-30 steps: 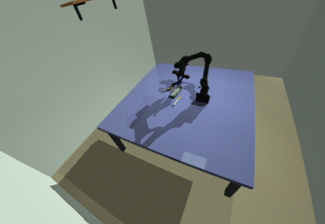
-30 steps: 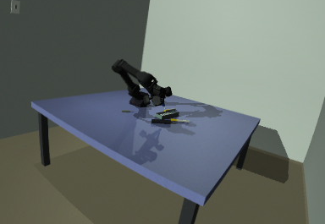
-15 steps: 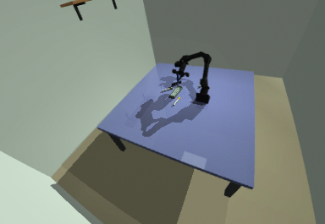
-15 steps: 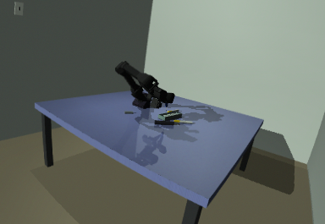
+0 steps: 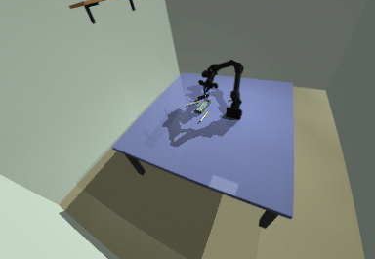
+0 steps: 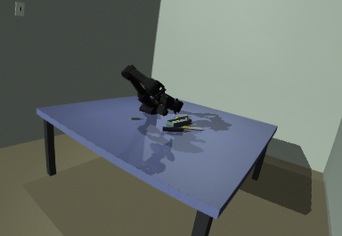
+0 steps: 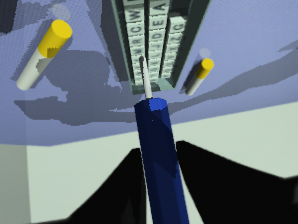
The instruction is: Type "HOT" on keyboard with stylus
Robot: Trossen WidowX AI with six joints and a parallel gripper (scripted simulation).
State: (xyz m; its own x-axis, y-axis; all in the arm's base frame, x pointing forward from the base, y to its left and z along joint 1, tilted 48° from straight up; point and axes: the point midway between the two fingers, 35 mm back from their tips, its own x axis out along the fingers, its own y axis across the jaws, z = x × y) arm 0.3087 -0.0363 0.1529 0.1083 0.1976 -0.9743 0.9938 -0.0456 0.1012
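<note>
The black gripper [image 5: 207, 87] [image 6: 171, 108] [image 7: 159, 146] is shut on the blue stylus [image 7: 161, 155] and points down over the keyboard. The keyboard [image 5: 202, 107] [image 6: 179, 122] [image 7: 157, 45] is a small grey-green tray with rows of white lettered keys; W, C, R, A, E, D, J, Z and G show in the wrist view. The stylus's thin grey tip lies in the wrist view over the left row, beyond the R, towards the near end of the keyboard. Whether it touches a key, and which one, I cannot tell. The letters near the tip are too small or covered to read.
A yellow-and-white marker [image 5: 203, 117] [image 7: 56, 38] and another one [image 5: 192, 104] [image 7: 203, 71] lie on either side of the keyboard. A black block [image 6: 173, 129] lies close by. A small thin item [image 6: 135, 118] lies farther off on the blue table [image 5: 254, 149] [image 6: 102, 133].
</note>
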